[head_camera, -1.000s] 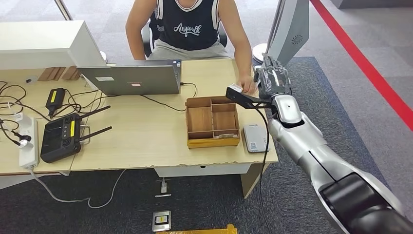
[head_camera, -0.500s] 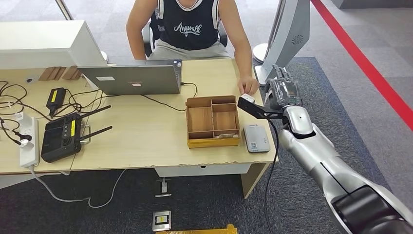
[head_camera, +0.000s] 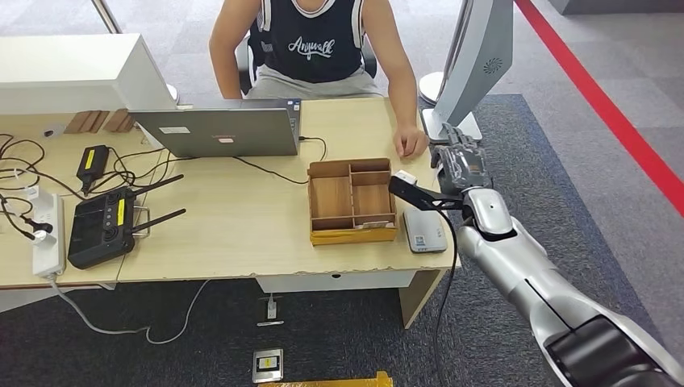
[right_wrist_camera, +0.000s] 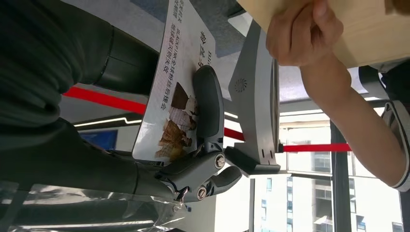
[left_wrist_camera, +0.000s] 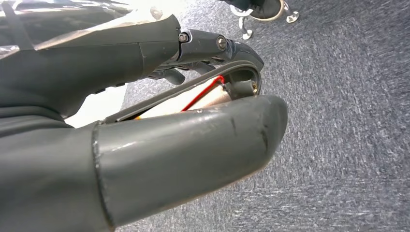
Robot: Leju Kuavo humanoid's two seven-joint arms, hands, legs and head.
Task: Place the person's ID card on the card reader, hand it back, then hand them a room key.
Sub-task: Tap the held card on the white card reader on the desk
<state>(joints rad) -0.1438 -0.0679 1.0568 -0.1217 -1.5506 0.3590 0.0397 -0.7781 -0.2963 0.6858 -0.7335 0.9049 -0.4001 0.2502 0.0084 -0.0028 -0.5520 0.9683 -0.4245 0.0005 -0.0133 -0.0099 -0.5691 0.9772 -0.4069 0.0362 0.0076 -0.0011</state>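
My right hand (head_camera: 458, 165) gripped the ID card (right_wrist_camera: 175, 77); I judged it should be lowered flat and centred onto the card reader (head_camera: 424, 230).

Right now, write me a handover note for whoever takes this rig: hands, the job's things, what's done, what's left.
Right hand: holds the ID card, pinched under a finger; it hangs beyond the desk's right edge, above and past the card reader.
Left hand: hangs over grey carpet, fingers open; whether it holds anything I cannot tell.
Card reader lies flat on the desk just right of the wooden tray. The person's hand rests on the desk.
Done: card taken from the person.
Left: lay the card on the reader, hand it back, hand over a room key.
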